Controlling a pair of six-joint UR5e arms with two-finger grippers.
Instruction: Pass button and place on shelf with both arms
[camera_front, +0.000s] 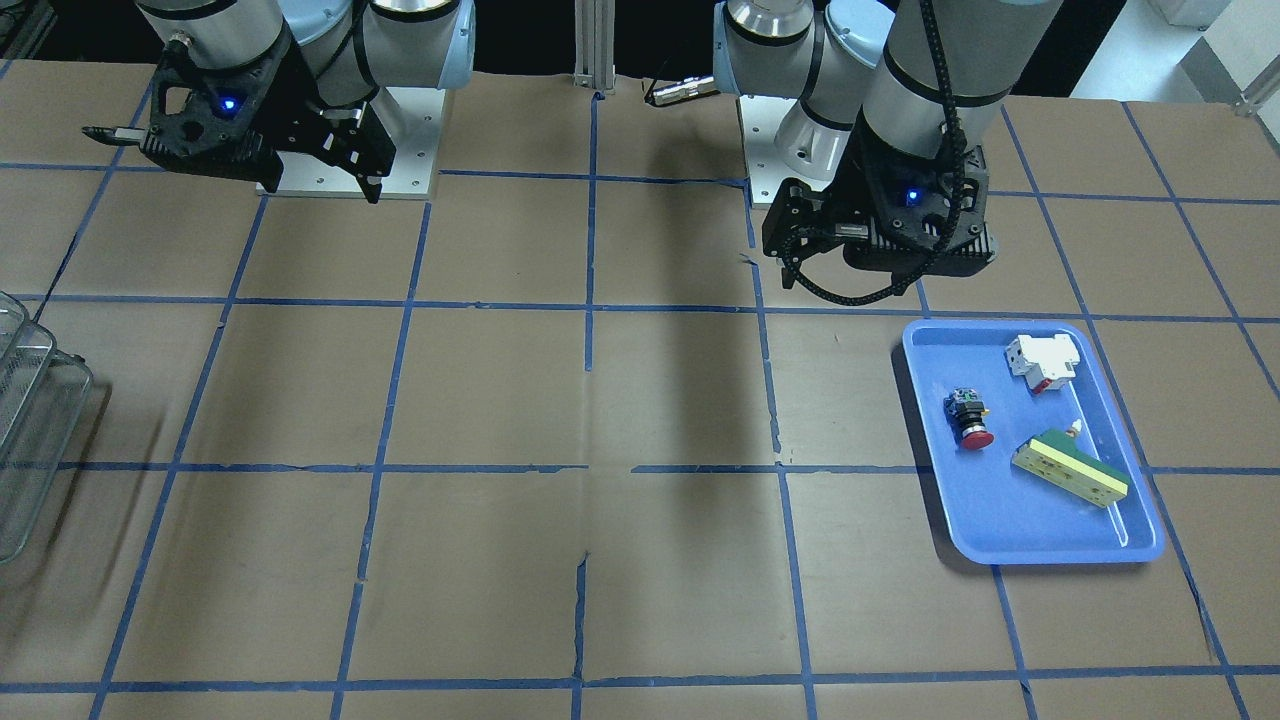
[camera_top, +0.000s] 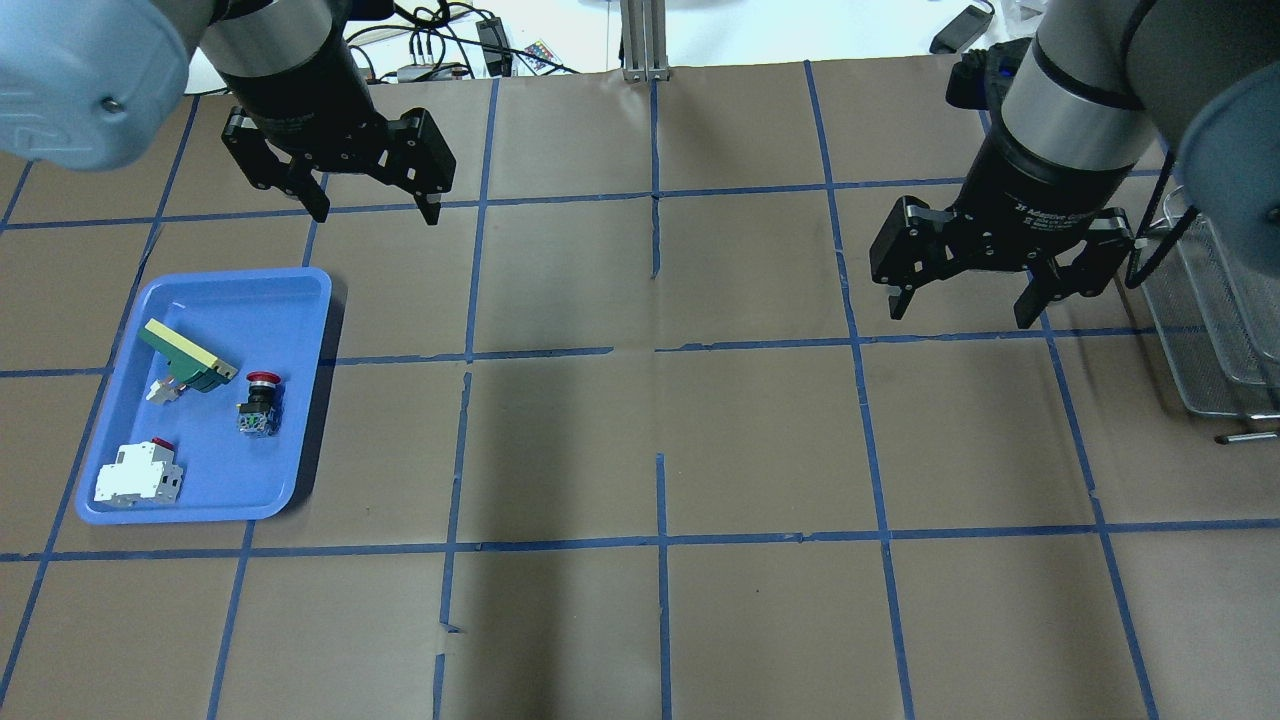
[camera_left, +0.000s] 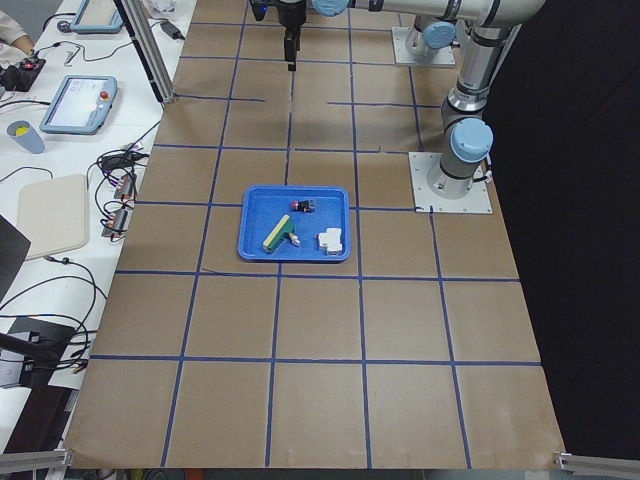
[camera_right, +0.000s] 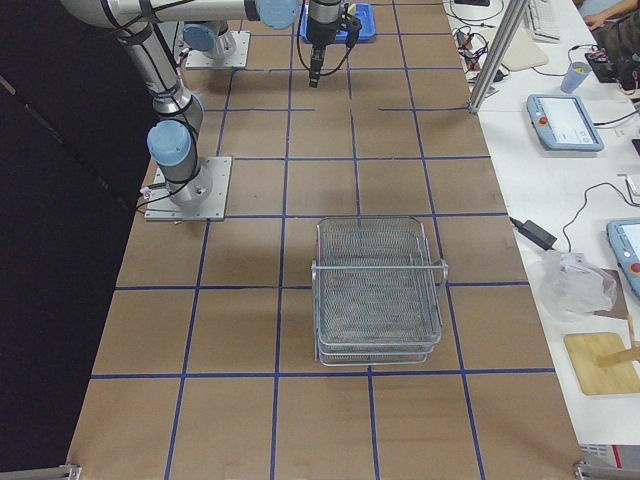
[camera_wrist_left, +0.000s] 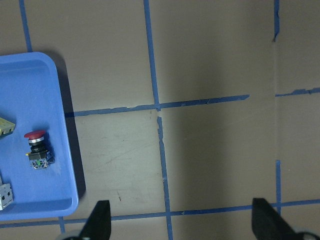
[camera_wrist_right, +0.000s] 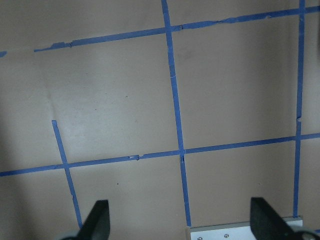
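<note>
The button (camera_top: 258, 402), with its red cap, lies on its side in the blue tray (camera_top: 300, 290) at the table's left; it also shows in the front view (camera_front: 968, 415) and the left wrist view (camera_wrist_left: 37, 149). My left gripper (camera_top: 375, 212) is open and empty, held high beyond the tray's far right corner. In the left wrist view (camera_wrist_left: 181, 215) the button lies left of the fingers. My right gripper (camera_top: 960, 312) is open and empty above bare table, left of the wire-mesh shelf (camera_top: 1215, 310). The shelf stands whole in the right side view (camera_right: 378, 290).
The tray also holds a green-and-cream bar (camera_top: 187, 357) and a white-and-red block (camera_top: 138, 478). The table is brown with blue tape lines. A thin rod (camera_top: 1245, 437) is part of the shelf. The right arm's base plate (camera_wrist_right: 245, 232) shows under the right gripper.
</note>
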